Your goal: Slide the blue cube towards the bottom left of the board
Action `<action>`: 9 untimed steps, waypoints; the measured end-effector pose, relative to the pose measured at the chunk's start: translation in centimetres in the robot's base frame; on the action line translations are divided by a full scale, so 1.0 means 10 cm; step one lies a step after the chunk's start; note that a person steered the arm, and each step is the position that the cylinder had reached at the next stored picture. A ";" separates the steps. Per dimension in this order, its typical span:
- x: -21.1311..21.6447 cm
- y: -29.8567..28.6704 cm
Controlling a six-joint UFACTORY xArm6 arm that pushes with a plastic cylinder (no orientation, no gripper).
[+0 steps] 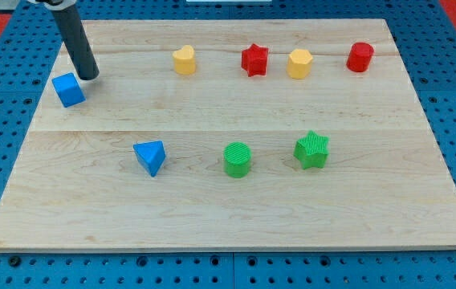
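Note:
The blue cube (69,89) sits near the board's left edge, in the upper left part of the wooden board (228,201). My tip (88,77) stands just to the upper right of the cube, very close to it or touching it. The dark rod rises from there to the view's top left.
A blue triangular block (150,156), a green cylinder (237,159) and a green star (311,149) lie in a row across the middle. A yellow heart (184,59), a red star (254,59), a yellow hexagon (299,63) and a red cylinder (360,57) line the top.

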State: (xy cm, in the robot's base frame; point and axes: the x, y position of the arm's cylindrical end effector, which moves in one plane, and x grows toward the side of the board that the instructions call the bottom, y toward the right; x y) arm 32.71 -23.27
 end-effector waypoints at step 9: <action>1.20 0.29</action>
State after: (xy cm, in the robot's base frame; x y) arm 44.70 -20.33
